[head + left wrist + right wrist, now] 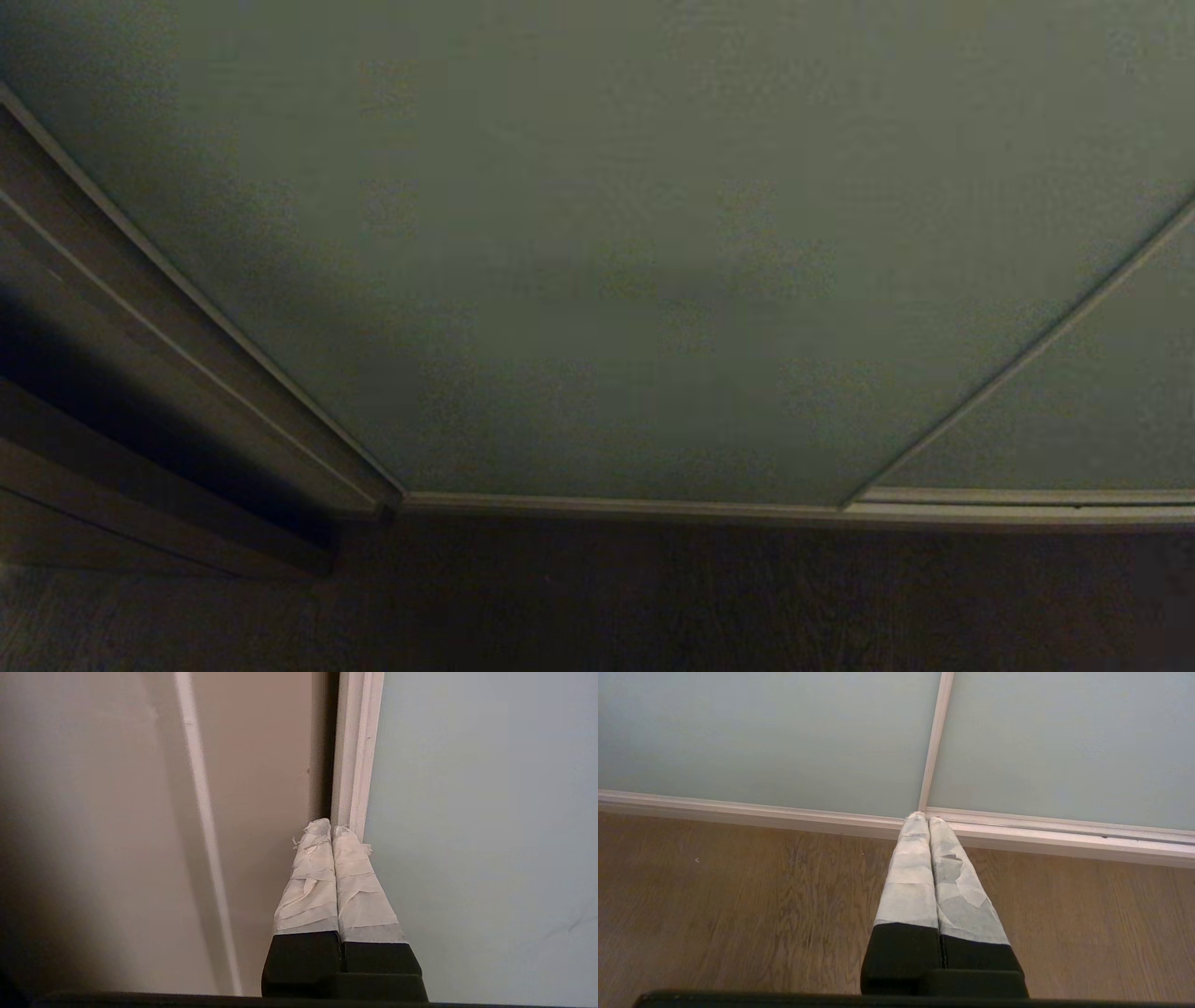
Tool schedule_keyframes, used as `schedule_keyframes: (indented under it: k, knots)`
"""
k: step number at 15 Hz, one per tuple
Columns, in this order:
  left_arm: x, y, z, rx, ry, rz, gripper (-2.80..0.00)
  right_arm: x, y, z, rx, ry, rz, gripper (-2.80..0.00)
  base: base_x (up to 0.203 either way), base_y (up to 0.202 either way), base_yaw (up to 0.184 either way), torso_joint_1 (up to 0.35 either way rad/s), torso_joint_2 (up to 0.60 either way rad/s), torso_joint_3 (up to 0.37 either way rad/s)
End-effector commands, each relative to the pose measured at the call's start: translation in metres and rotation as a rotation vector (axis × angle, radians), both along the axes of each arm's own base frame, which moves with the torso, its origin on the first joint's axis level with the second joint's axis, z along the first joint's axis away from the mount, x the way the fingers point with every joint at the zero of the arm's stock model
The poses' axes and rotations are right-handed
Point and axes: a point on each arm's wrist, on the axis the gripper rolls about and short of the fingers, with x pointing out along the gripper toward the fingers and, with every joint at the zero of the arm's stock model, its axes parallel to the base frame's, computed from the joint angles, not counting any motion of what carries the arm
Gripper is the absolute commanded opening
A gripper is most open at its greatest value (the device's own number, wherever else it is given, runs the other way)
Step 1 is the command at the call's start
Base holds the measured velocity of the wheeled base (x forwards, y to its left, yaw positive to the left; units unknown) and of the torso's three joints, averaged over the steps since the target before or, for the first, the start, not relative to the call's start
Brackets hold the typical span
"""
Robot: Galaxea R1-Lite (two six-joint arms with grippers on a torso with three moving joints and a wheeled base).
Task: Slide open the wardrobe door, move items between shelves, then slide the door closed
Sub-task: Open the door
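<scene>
Left claw at door edge, wardrobe nearly shut.

Nearest, in the left wrist view: left claw, taped fingers pressed together, holding nothing, tips at the slim metal frame where the sliding wardrobe door meets the brown wooden frame; contact can't be confirmed. Right claw likewise pressed together and empty, hanging low over the wood floor, pointing toward the bottom track; looks parked. Beyond, the head view is filled by the grey-green panel, a second panel overlapping at right. Narrow dark gap showing at the door's edge, no shelves or toys in sight. Judgement: opening barely begun; sliding, moving items, closing all remain.
</scene>
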Motion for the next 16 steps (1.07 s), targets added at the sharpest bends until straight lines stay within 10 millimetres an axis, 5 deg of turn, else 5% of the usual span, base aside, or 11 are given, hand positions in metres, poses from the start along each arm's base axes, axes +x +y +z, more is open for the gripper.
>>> schedule_keyframes:
  k: [1,8,16]
  knots:
    - [0.005,0.002,0.001,-0.002,0.001,-0.005,-2.80,0.000,0.000,0.000,0.000,0.000,0.001,-2.80,0.000,0.000,0.000,0.000,0.00,0.000]
    - [0.014,0.004,0.003,0.008,0.004,-0.020,-2.80,0.000,0.000,0.000,0.000,-0.001,0.001,-2.80,0.000,0.000,0.000,0.000,0.00,0.000]
    - [-0.005,-0.014,0.003,0.039,-0.009,-0.114,-2.80,0.000,0.000,0.000,0.000,-0.001,0.000,-2.80,0.000,0.000,0.000,0.000,0.00,0.000]
